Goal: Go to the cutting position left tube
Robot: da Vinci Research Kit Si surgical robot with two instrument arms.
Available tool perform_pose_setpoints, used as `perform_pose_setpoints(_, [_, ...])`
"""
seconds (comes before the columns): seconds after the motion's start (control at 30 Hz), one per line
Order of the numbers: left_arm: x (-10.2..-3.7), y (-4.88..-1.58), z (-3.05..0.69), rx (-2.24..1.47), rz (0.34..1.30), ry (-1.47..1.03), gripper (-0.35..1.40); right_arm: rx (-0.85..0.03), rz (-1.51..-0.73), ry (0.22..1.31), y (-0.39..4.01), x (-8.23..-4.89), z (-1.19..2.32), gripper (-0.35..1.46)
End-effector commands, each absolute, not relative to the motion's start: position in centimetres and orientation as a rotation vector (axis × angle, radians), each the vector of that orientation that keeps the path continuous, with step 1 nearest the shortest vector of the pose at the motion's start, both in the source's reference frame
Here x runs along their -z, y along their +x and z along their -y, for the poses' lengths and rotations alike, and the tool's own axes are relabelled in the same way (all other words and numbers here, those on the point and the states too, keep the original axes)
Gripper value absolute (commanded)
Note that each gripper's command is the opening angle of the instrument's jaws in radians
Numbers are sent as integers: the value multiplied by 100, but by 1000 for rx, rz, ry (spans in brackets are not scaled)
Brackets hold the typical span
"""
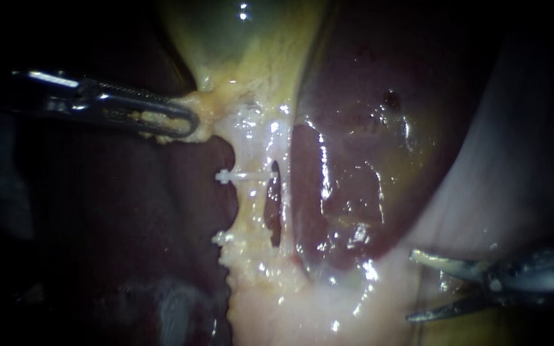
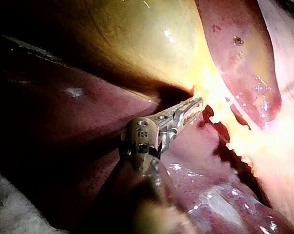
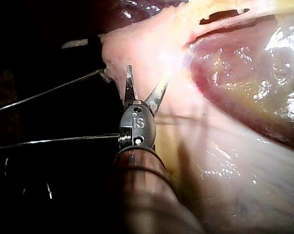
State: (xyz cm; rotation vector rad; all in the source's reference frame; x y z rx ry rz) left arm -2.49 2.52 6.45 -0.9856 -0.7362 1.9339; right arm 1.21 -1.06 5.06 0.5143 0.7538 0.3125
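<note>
Well right of left tube [image 1: 248,205], we're holding right instrument [image 1: 411,286] jaws spread, empty; tube running crosswise to our approach. Left instrument [image 1: 187,123] clamping gallbladder [image 1: 251,45] above tube.

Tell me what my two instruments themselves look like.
The left instrument is silvery metal: a long, narrow claw with toothed edges, on a rounded wrist joint with small rivets and stamped marks. The right instrument has two slim pointed blades on a similar marked silvery hub, ending a dark shaft.
</note>
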Motion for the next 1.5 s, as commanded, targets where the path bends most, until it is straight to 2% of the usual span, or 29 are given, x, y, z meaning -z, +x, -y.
perform_pose_setpoints(0.03, [-645, -249, -252, -1932, 736, -985, -35, -313, -754, 514, 121, -505, 106, 138])
perform_pose_setpoints(0.47, [-645, -246, -253, -1934, 744, -986, -35, -318, -753, 516, 121, -505, 106, 138])
perform_pose_setpoints(0.67, [-630, -229, -259, -1933, 753, -987, -35, -318, -753, 517, 120, -505, 106, 138])
perform_pose_setpoints(0.93, [-572, -201, -277, -1904, 738, -975, -35, -323, -751, 519, 120, -506, 105, 138])
perform_pose_setpoints(1.3, [-561, -199, -280, -1904, 725, -984, -35, -321, -752, 527, 122, -507, 104, 138])
perform_pose_setpoints(1.5, [-564, -199, -277, -1905, 721, -984, -35, -321, -758, 546, 137, -509, 103, 141])
